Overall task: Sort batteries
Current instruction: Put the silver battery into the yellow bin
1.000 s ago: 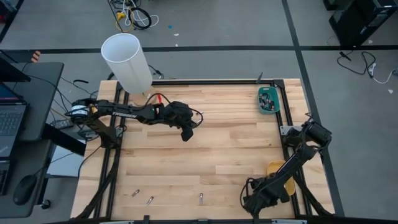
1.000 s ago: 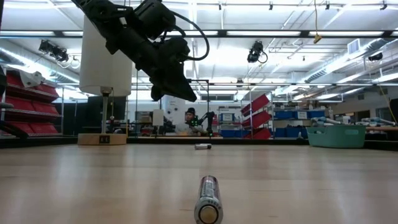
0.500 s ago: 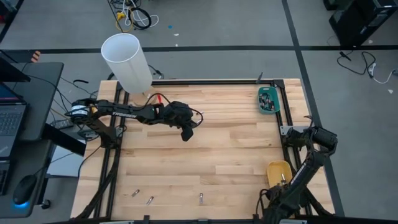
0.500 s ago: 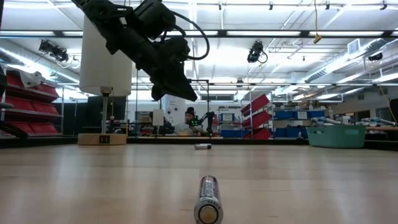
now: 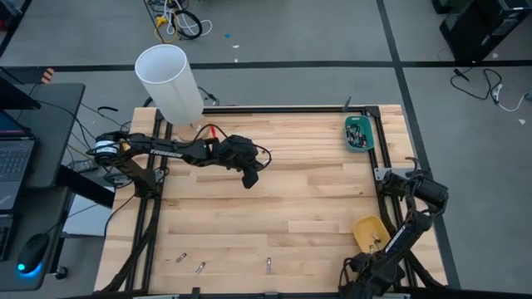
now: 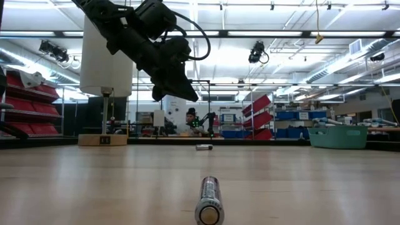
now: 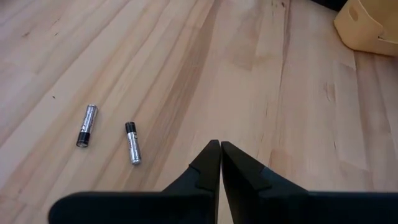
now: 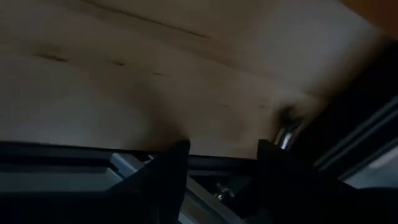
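While your left pincer [image 5: 249, 179] hangs closed mid-desk | right pincer [image 8: 221, 155] parted at desk's [image 5: 291, 199] near-right corner | batteries [image 5: 268, 265] along near edge

You're in a workshop-like lab: ceiling strip lights [image 6: 262, 32], shelves of red bins [image 6: 25, 94] and blue bins [image 6: 294, 115], a person at a bench [image 6: 190, 122], cables [image 5: 174, 21] on grey floor.

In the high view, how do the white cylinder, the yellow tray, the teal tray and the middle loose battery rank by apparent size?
1. white cylinder, though it stands tall, nearer the camera
2. yellow tray and teal tray, too alike to rank
3. battery, smallest by far
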{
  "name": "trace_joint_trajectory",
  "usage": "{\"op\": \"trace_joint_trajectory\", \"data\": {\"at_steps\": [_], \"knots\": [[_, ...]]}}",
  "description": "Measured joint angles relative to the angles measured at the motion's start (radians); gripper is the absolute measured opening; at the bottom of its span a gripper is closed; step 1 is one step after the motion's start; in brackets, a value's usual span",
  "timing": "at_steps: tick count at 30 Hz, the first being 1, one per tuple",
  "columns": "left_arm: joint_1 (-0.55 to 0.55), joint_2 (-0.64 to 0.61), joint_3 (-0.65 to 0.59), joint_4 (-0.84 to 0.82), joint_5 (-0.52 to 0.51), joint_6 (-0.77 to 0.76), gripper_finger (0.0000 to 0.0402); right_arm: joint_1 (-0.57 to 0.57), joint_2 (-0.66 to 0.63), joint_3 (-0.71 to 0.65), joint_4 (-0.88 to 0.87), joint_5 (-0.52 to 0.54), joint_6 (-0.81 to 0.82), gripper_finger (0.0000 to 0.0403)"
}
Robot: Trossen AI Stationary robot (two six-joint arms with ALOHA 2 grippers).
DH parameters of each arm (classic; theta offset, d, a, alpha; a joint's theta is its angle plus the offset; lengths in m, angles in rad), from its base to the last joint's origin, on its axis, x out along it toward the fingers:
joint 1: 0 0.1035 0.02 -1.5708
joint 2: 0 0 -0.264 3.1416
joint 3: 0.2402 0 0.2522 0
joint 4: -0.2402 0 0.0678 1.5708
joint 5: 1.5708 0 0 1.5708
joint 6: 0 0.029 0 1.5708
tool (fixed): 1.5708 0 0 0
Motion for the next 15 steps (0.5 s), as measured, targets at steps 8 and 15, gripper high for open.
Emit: {"op": "trace_joint_trajectory", "data": {"at_steps": [8, 15], "knots": [[0.000, 0.000, 0.000, -0.003, 0.000, -0.015, 0.0030, -0.027, -0.089, -0.002, -0.140, 0.082, 0.015, 0.0186], [0.000, 0.000, 0.000, -0.001, 0.000, -0.014, 0.0030, -0.006, -0.135, 0.000, -0.211, 0.085, 0.017, 0.0186]]}}
